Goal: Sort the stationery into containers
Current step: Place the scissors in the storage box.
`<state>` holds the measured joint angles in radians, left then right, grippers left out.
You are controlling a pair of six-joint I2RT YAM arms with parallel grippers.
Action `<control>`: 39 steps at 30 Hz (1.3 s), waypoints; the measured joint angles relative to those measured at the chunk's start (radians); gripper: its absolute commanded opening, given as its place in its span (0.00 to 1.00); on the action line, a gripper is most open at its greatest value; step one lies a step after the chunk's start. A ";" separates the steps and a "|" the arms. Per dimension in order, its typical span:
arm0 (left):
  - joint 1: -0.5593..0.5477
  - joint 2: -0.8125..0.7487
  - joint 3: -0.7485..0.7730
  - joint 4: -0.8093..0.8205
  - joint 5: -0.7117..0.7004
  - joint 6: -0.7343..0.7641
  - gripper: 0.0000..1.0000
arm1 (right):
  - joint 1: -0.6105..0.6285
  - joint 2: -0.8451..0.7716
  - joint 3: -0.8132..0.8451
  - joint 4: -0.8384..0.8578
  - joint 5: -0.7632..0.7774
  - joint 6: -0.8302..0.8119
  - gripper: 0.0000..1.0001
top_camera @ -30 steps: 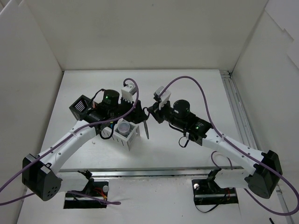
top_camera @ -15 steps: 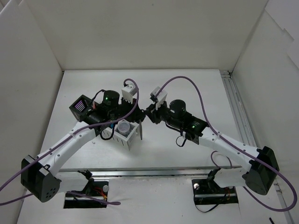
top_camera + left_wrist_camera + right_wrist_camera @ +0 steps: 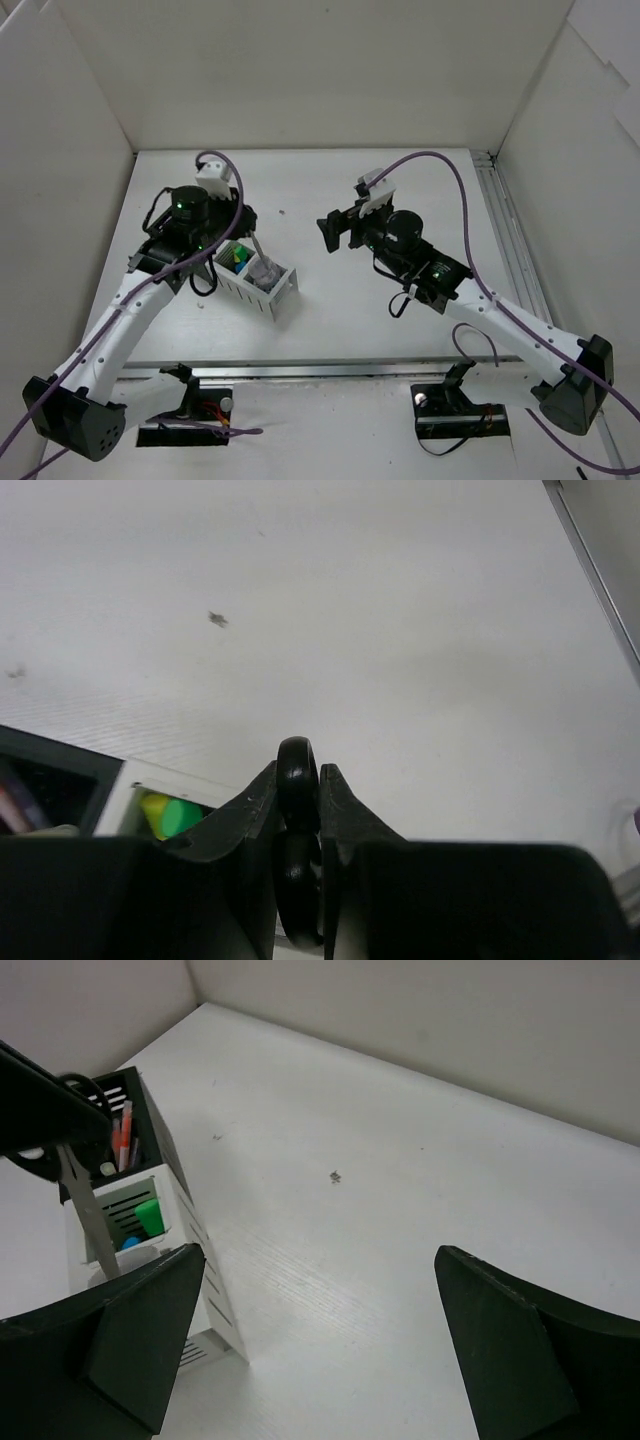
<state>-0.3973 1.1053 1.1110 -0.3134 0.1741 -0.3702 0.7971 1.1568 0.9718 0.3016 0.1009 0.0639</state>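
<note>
White tabletop [image 3: 400, 190] carries the mesh organiser boxes [image 3: 245, 290], where the left gripper [image 3: 299, 775] pinches the scissors [image 3: 90, 1220] by their black handle rings, blades hanging down by the boxes, while the right gripper [image 3: 315, 1260] stands spread wide, off to the side.

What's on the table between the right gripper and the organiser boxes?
Nothing: the stretch of table between the right gripper and the organiser boxes is bare, as the top view shows.
</note>
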 measured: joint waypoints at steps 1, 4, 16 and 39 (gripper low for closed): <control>0.043 -0.007 0.013 0.000 -0.005 -0.006 0.00 | -0.007 -0.019 -0.005 -0.003 0.014 0.005 0.98; 0.164 -0.042 0.053 0.026 -0.057 0.013 0.00 | -0.026 -0.077 -0.034 -0.019 0.053 0.011 0.98; 0.421 -0.031 0.153 0.056 0.015 0.108 0.00 | -0.063 -0.120 -0.079 -0.079 0.156 0.011 0.98; 0.523 0.271 0.142 0.228 -0.310 0.154 0.00 | -0.064 0.097 -0.016 -0.082 -0.089 -0.108 0.98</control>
<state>0.1261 1.3762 1.2526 -0.0853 -0.1360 -0.2161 0.7334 1.2541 0.9562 0.2199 0.0116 -0.0437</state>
